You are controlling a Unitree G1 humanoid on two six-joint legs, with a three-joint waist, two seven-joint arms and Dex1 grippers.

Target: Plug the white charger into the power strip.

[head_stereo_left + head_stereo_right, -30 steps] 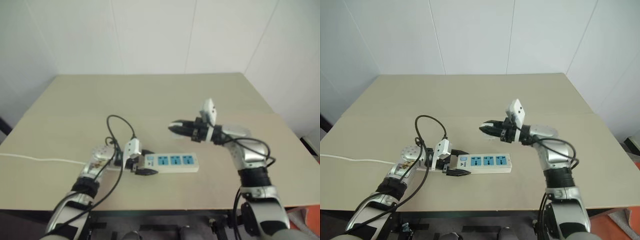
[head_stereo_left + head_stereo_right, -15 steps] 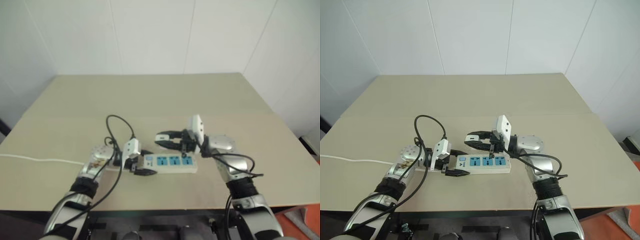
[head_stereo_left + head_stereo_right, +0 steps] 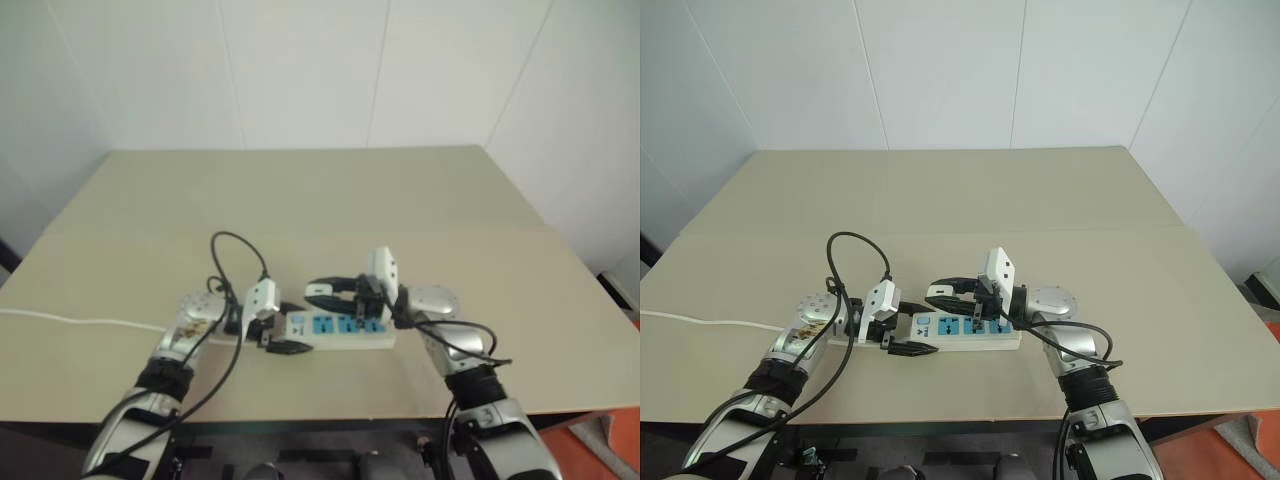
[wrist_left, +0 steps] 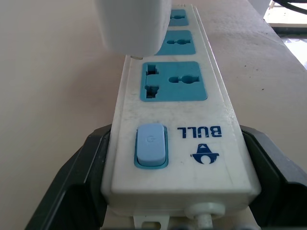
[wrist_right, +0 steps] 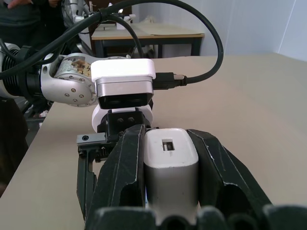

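Right hand (image 5: 170, 191) clamps white charger (image 5: 171, 165) — above power strip (image 4: 177, 139).

Head pair looks down over the desk (image 3: 1060, 190) from above; both wrist views sit close, the left on the power strip (image 4: 175, 120), the right on the charger.

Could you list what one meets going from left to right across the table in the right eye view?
Thin white cord → left gripper, clamped on the power strip's switch end → white charger in the right gripper, over the strip's sockets.
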